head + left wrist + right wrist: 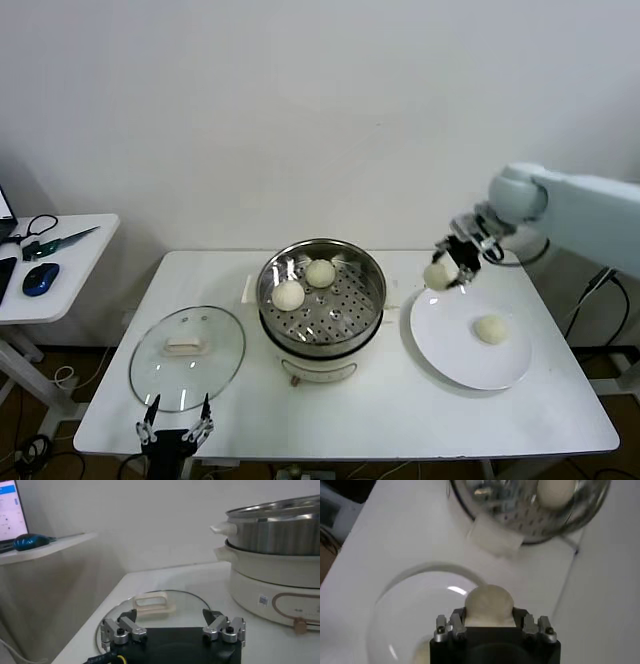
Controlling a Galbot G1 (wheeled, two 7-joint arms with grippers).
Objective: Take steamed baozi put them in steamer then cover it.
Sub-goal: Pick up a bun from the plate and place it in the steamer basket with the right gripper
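The steamer (322, 340) stands mid-table with two steamed baozi (289, 295) (320, 272) on its perforated tray. My right gripper (446, 271) is shut on a third baozi (437, 277) and holds it above the far left rim of the white plate (450, 355). In the right wrist view that baozi (488, 602) sits between the fingers (459, 625). Another baozi (491, 329) lies on the plate. The glass cover (215, 355) lies flat left of the steamer. My left gripper (177, 420) hangs open at its near edge, holding nothing.
A side table (70, 260) with a blue mouse (39, 279) and scissors stands to the left. Behind the table is a white wall. Cables hang off the right end of the table.
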